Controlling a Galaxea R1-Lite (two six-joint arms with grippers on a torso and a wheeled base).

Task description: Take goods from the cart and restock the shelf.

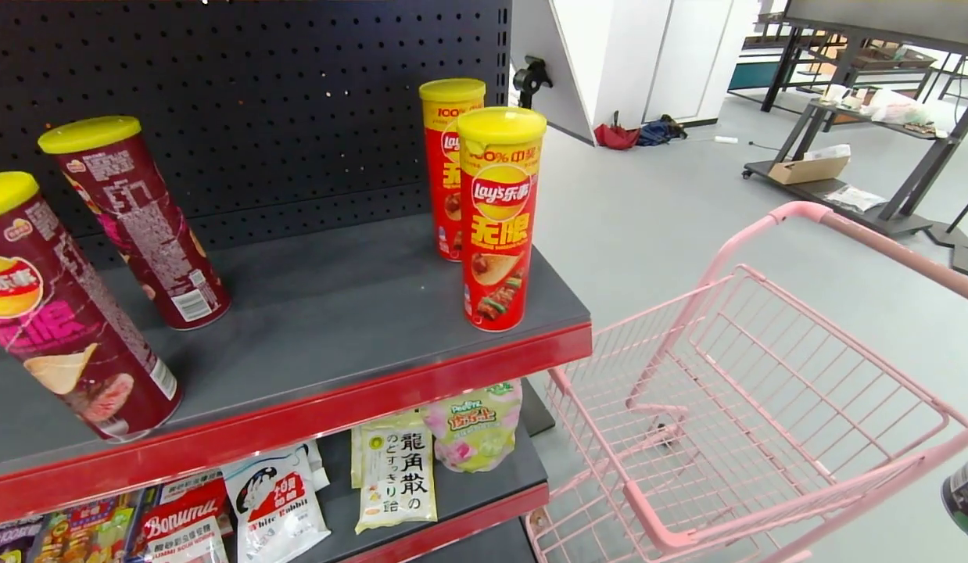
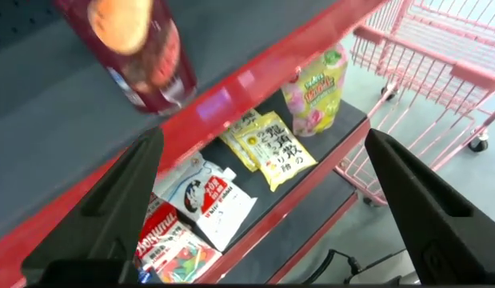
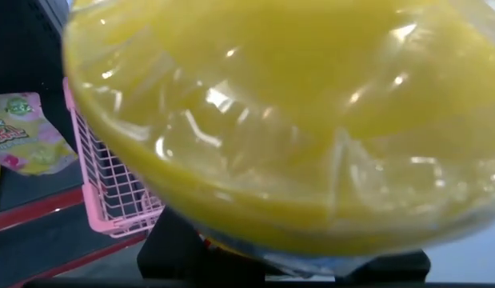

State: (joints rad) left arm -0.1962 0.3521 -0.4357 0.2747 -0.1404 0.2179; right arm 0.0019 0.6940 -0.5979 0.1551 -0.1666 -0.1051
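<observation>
Your right gripper (image 3: 287, 258) is holding a can (image 3: 295, 112) closed in its grasp. The can's yellow lid is pressing right up to the wrist camera and is covering the fingertips, but the fingers show below it, a little less than half open around the can. In the head view the can's dark labelled side (image 1: 965, 493) is peeking in at 4 o'clock, just past the near corner of the pink cart (image 1: 765, 391), which is standing on the grey floor at 3 to 5 o'clock, beside the end of the shelving.

Your left gripper (image 2: 263, 208) is hanging with its fingers (image 2: 127, 208) spread wide and nothing between them, close to the red front edge of the top shelf (image 1: 320, 313).

On that shelf, two maroon cans (image 1: 140, 227) are standing at 9 o'clock, one behind the other. Two red cans (image 1: 496, 219) are standing at 12 o'clock near the shelf's end, and the front one is close to the red edge. All four are upright and are wearing yellow lids.

On the lower shelf (image 1: 484, 477), at 6 o'clock, a green pouch (image 1: 476, 426) is lying beside a yellow-and-white sachet (image 1: 394, 469), with a white bag (image 1: 273, 500) and further packets lying towards 7 o'clock
</observation>
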